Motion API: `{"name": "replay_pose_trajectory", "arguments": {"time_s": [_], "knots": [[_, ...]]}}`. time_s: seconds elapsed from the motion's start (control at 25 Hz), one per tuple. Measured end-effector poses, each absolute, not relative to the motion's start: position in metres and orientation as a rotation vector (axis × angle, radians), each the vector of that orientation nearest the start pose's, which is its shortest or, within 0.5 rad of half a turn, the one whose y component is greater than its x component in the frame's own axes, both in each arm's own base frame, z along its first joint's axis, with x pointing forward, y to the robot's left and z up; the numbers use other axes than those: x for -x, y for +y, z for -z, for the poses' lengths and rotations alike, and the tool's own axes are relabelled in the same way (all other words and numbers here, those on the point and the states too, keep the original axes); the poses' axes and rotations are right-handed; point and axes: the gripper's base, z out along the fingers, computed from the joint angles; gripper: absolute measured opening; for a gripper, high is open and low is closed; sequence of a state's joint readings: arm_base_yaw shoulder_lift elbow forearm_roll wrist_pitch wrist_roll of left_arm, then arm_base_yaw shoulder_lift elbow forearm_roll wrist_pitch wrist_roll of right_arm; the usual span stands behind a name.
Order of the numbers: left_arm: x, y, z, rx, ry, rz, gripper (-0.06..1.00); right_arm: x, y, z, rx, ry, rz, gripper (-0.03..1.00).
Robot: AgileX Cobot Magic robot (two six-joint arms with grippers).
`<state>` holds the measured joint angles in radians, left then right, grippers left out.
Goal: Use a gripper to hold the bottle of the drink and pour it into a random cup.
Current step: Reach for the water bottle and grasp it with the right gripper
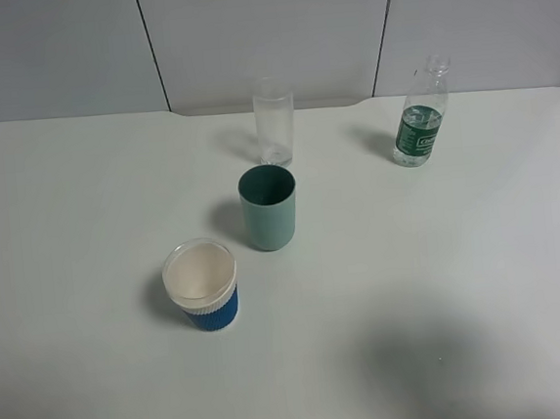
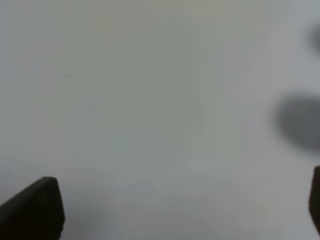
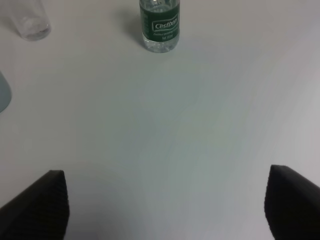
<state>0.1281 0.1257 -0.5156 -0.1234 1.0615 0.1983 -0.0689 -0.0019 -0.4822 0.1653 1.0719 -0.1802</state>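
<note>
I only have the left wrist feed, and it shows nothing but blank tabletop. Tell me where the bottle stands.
Observer: The bottle of the drink stands upright at the far right of the table, seen from the exterior high camera.
Operator: Report the right gripper.
Observer: The right gripper is open with nothing between its jaws. The bottle is ahead of it, well apart.
Operator: Give me the target cup.
Observer: The teal cup stands upright near mid-table. There is a clear glass behind it and a blue cup nearer, to its left.
</note>
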Motion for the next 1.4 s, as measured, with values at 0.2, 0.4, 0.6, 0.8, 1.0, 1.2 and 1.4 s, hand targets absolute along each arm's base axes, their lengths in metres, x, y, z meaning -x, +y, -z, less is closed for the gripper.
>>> {"name": "replay_pose_trajectory", "arguments": {"time_s": [0.2,0.4,0.6,0.8,1.0,1.2,1.4], "knots": [[-0.014,-0.0081,-0.2816,-0.073,2.147,-0.039,0.99,0.0033,0.0134,-0.2723,0.122,2.057,-0.045,0.78],[-0.014,-0.0081,-0.2816,-0.073,2.147,-0.039,0.99,0.0033,0.0134,-0.2723,0.122,2.057,-0.045,0.78],[-0.014,-0.0081,-0.2816,-0.073,2.147,-0.039,0.99,0.0033,0.0134,-0.2723,0.122,2.057,-0.045,0.78],[-0.014,-0.0081,-0.2816,-0.073,2.147,-0.039,0.99,0.0033,0.0134,-0.2723,0.122,2.057,-0.045,0.78],[-0.014,-0.0081,-0.2816,-0.073,2.147,-0.039,0.99,0.0033,0.0134,-0.2723,0.122,2.057,-0.045,0.78],[-0.014,-0.0081,-0.2816,-0.073,2.147,-0.039,0.99,0.0033,0.0134,-0.2723,0.122,2.057,-0.045,0.78],[-0.014,-0.0081,-0.2816,-0.073,2.147,-0.039,0.99,0.0033,0.0139,-0.2724,0.122,2.056,-0.053,0.78]]}}
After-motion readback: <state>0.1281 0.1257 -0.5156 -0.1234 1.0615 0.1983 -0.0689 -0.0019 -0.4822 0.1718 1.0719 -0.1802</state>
